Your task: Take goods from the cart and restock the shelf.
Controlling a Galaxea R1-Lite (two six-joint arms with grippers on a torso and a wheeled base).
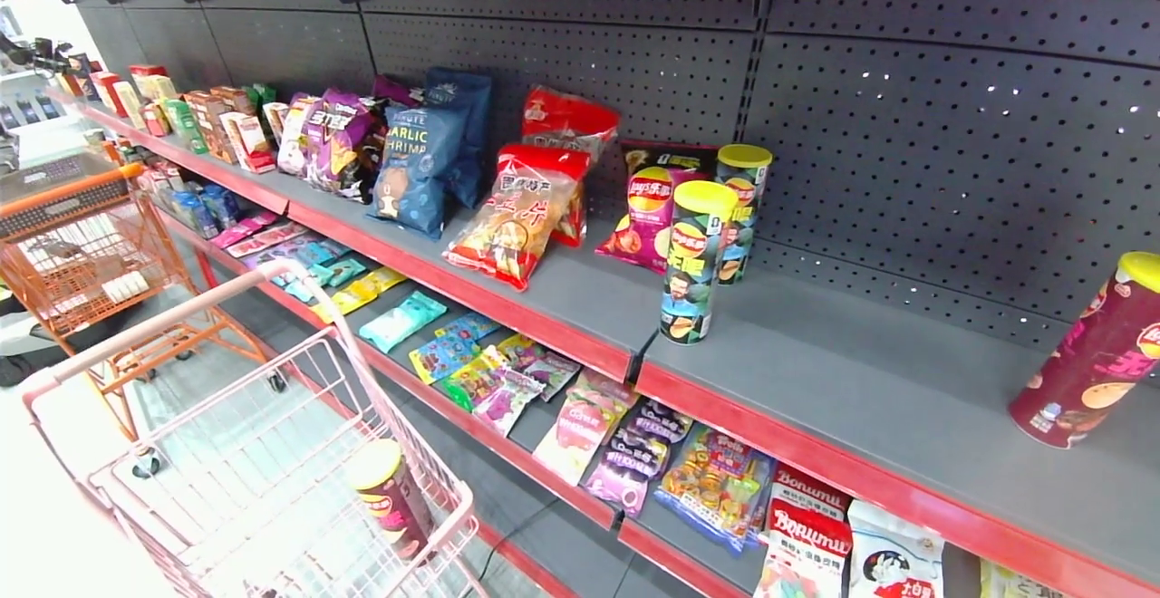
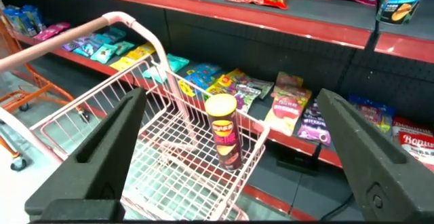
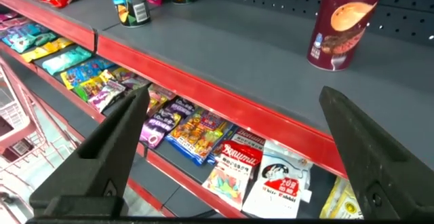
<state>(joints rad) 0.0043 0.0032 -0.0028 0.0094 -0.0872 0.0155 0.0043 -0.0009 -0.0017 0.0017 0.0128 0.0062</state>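
Step in hand: judged to be the pick-up of the chip can [image 1: 391, 496] from the pink cart [image 1: 172, 319]; nothing had been lifted yet.
Left jaws: spread wide and empty, poised above the cart, with the can between and below them in the left wrist view.
Approach: best made straight down onto the can's upper body, with the jaws clear of the wire wall (the can stood hard against the cart's shelf-side corner). A straight lift should come before any swing toward the shelf.
Right jaws: also wide apart and holding nothing, over the front edge of the shelf [image 1: 861, 371].
Landing spot: the bare grey stretch between the green cans [image 1: 693, 263] and the maroon can [image 1: 1087, 353] looked the likely place.
Can's look: an upright cylinder with a yellow lid and a dark maroon wrap bearing a red-and-yellow badge. It looked rigid and smooth, so probably apt to slip in a light grip.
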